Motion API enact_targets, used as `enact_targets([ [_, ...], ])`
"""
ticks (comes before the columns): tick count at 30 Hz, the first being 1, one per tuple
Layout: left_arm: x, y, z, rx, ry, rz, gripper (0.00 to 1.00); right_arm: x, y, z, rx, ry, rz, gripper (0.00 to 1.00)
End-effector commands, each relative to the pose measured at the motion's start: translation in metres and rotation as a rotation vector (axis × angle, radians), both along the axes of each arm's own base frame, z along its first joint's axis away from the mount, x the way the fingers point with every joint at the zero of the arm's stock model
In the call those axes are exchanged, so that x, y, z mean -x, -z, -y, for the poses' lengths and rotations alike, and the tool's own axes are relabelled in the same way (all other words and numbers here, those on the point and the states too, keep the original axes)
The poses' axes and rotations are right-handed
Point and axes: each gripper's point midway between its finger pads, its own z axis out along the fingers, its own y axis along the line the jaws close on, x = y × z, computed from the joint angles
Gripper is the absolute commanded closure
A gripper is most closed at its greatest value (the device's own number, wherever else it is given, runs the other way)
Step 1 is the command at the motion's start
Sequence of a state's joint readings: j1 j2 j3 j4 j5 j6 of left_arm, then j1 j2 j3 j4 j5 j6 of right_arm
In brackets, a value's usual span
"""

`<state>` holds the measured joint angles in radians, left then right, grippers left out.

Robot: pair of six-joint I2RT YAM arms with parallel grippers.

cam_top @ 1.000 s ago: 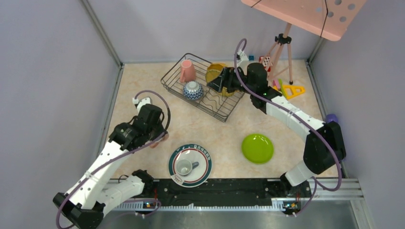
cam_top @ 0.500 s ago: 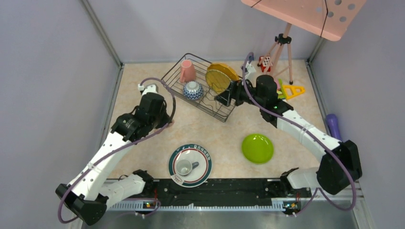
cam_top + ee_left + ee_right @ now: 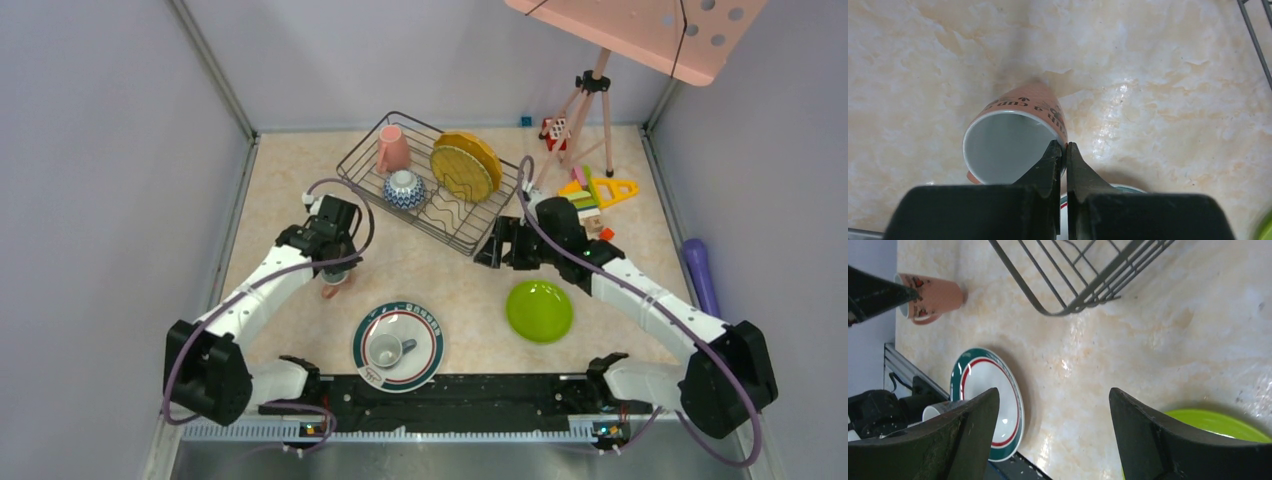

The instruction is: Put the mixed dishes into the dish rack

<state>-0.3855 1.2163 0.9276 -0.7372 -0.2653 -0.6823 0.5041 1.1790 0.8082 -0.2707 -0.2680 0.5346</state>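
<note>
A pink mug [image 3: 1013, 140] hangs tilted low over the tabletop, left of the dish rack [image 3: 370, 160]. My left gripper [image 3: 1062, 150] is shut on its rim, one finger inside and one outside. The wire rack holds another pink mug [image 3: 393, 148], a blue-white bowl [image 3: 405, 190] and yellow plates [image 3: 465, 165] standing on edge. My right gripper [image 3: 495, 245] is open and empty, just in front of the rack's near corner. A green-rimmed plate [image 3: 428, 345] with a small white cup [image 3: 388, 350] on it lies near the front. The lime green plate [image 3: 539, 310] lies to its right.
Colourful toy blocks [image 3: 590, 195] and a tripod [image 3: 592, 100] stand at the back right. A purple object [image 3: 700, 270] lies along the right wall. Walls close in the table on three sides, and the arm-base rail [image 3: 450, 395] runs along the front.
My right gripper let go of the yellow plate, left it standing in the rack and drew back toward the front. My left arm shifted its pose, still gripping the pink mug.
</note>
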Motion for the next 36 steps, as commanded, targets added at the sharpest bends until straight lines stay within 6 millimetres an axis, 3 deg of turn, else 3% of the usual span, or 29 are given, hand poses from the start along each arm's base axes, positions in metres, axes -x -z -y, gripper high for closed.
enact_targets([
  [1,-0.029,0.000,0.012,0.058,-0.002,0.058,1.00,0.034,0.005,-0.019,-0.051,-0.078,-0.066,0.21],
  [5,-0.037,0.011,0.013,0.038,-0.006,0.029,1.00,0.058,0.018,-0.049,-0.082,-0.146,-0.112,0.22],
  [10,-0.049,0.017,0.014,0.015,0.001,-0.002,1.00,0.073,0.031,-0.073,-0.137,-0.193,-0.159,0.25],
  [14,-0.053,0.011,0.012,-0.018,-0.001,-0.039,0.83,0.080,0.039,-0.083,-0.129,-0.213,-0.163,0.27],
  [19,-0.048,0.006,0.014,0.001,0.018,-0.033,0.73,0.089,0.049,-0.098,-0.141,-0.237,-0.184,0.31],
  [23,-0.041,-0.004,0.014,0.018,0.027,-0.020,0.57,0.095,0.067,-0.107,-0.119,-0.248,-0.215,0.33],
  [29,-0.033,-0.028,0.020,0.063,0.063,0.015,0.53,0.108,0.091,-0.119,-0.086,-0.283,-0.257,0.42],
  [31,-0.028,-0.041,0.020,0.072,0.089,0.035,0.46,0.113,0.097,-0.122,-0.078,-0.297,-0.266,0.46],
  [36,-0.004,-0.065,0.037,0.144,0.279,0.060,0.39,0.121,0.106,-0.128,-0.072,-0.322,-0.288,0.52],
])
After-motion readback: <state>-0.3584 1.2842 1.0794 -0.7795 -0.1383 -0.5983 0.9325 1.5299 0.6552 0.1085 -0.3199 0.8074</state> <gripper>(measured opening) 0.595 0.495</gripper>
